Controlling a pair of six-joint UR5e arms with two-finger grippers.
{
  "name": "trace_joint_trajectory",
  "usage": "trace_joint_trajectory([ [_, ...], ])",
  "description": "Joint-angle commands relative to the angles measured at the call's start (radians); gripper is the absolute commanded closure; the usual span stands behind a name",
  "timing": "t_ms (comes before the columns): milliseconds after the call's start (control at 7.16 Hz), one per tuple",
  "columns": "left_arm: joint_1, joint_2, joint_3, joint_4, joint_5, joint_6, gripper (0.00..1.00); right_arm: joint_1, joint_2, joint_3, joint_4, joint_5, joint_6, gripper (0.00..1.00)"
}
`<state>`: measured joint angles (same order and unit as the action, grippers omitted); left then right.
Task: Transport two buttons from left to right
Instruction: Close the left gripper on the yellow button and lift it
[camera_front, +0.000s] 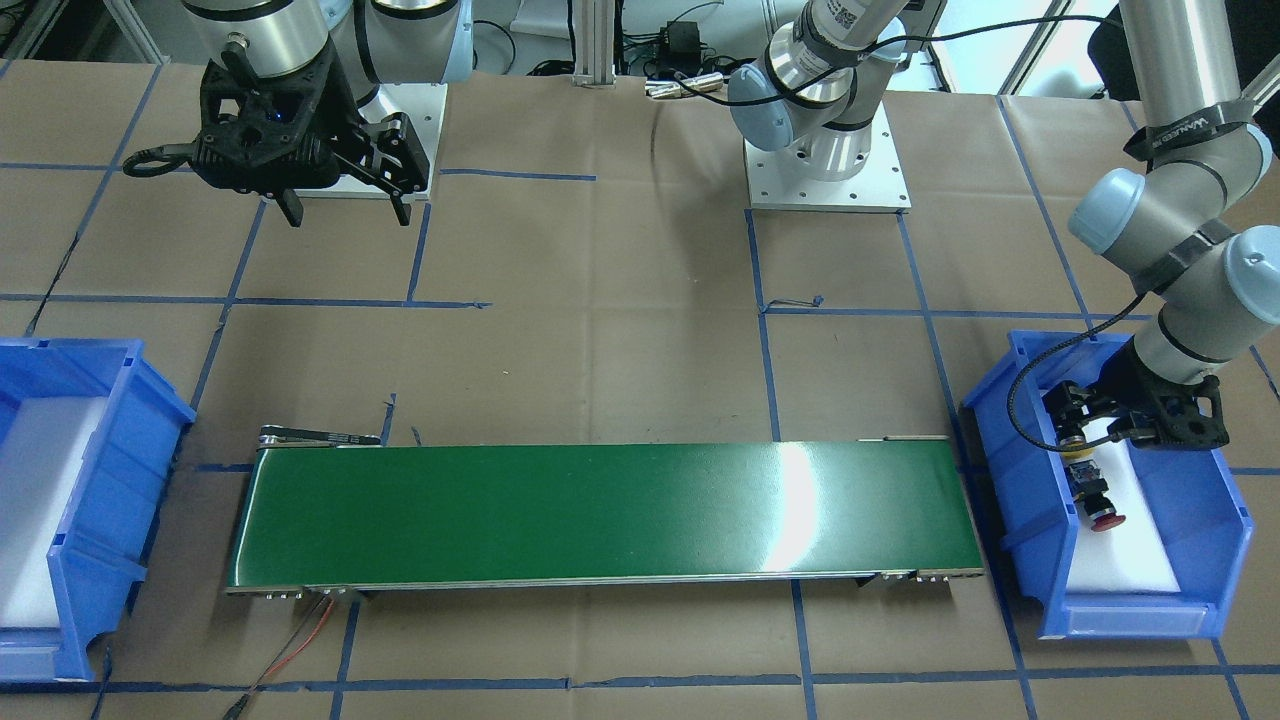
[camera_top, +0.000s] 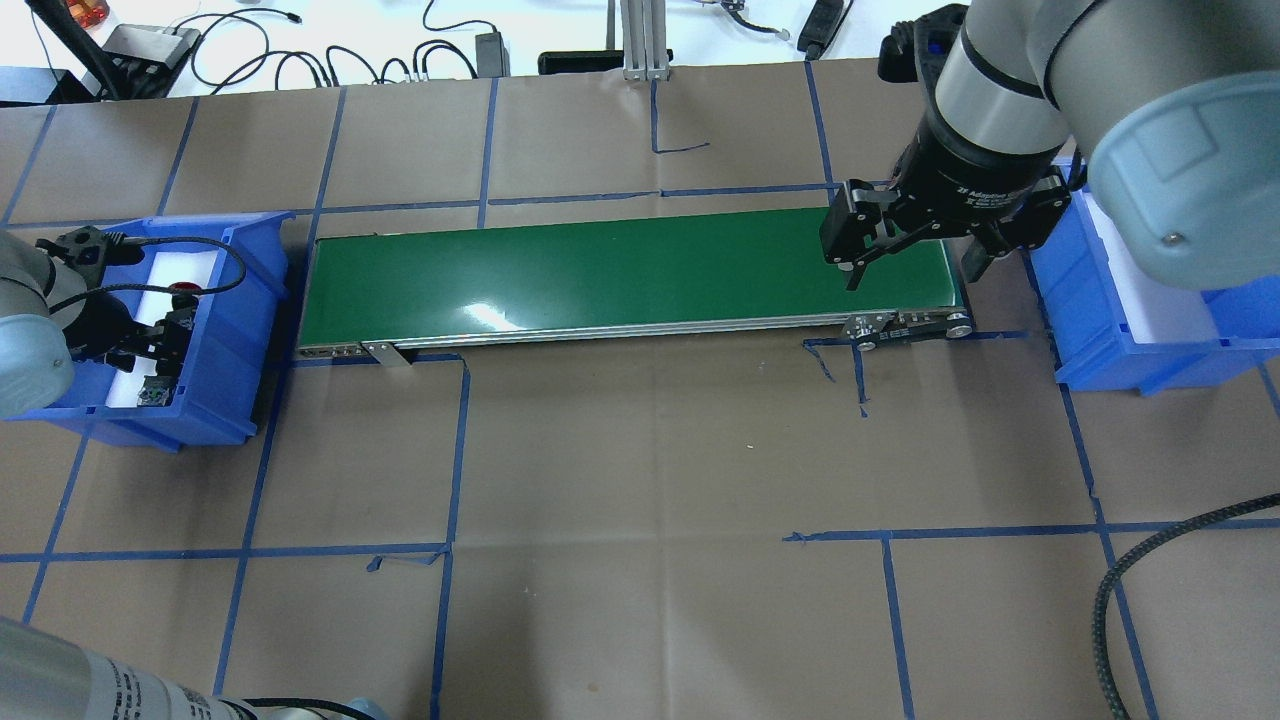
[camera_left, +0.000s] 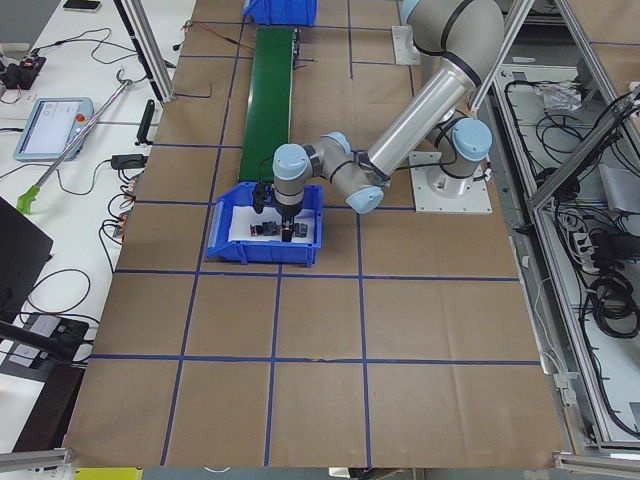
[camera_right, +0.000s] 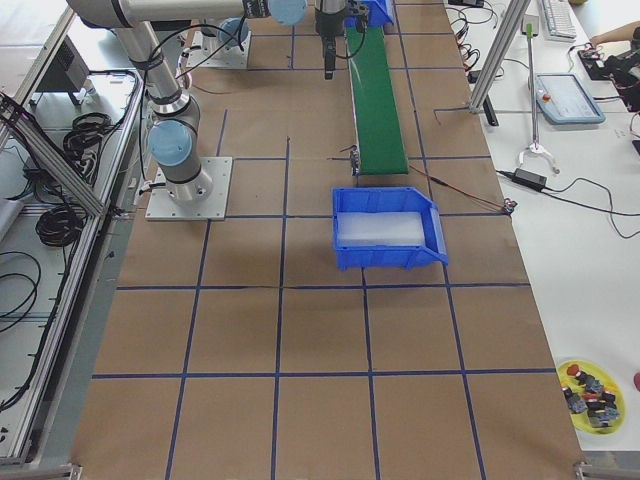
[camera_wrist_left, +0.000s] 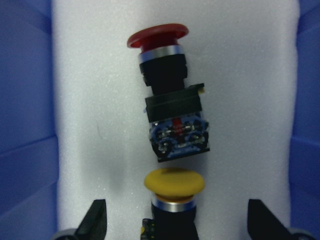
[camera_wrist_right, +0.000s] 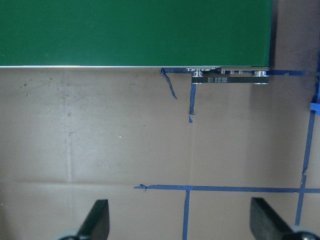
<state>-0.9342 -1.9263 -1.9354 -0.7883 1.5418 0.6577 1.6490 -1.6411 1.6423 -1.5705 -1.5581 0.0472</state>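
Observation:
Both buttons lie on white foam in the blue bin (camera_front: 1010, 480) on my left. The red button (camera_wrist_left: 170, 90) lies with its cap away from the wrist; it also shows in the front view (camera_front: 1100, 512). The yellow button (camera_wrist_left: 175, 182) lies just behind it, between my fingers. My left gripper (camera_wrist_left: 177, 222) is open, low in the bin, its fingers on either side of the yellow button without touching it. From the front, the left gripper (camera_front: 1085, 425) stands over the yellow button (camera_front: 1080, 452). My right gripper (camera_top: 910, 272) is open and empty above the brown paper beside the right end of the conveyor.
A green conveyor belt (camera_top: 620, 275) runs between the two bins. The right blue bin (camera_top: 1130, 330) holds only white foam. In the right wrist view the belt's edge (camera_wrist_right: 135, 30) and taped brown paper lie below. A yellow dish of parts (camera_right: 590, 390) sits far off.

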Motion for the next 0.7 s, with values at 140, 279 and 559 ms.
trace_joint_trajectory([
  [140, 0.0, -0.005, -0.002, 0.003, 0.007, 0.0, 0.2, 0.0, 0.0, 0.002, -0.002, 0.001, 0.0, 0.0],
  [279, 0.0, -0.005, -0.001, 0.003, 0.009, -0.001, 0.43, -0.002, 0.0, 0.002, -0.002, 0.001, 0.0, 0.0],
  [559, 0.0, -0.005, -0.002, -0.009, 0.011, -0.01, 0.77, -0.002, 0.0, 0.002, -0.002, 0.001, 0.0, 0.0],
])
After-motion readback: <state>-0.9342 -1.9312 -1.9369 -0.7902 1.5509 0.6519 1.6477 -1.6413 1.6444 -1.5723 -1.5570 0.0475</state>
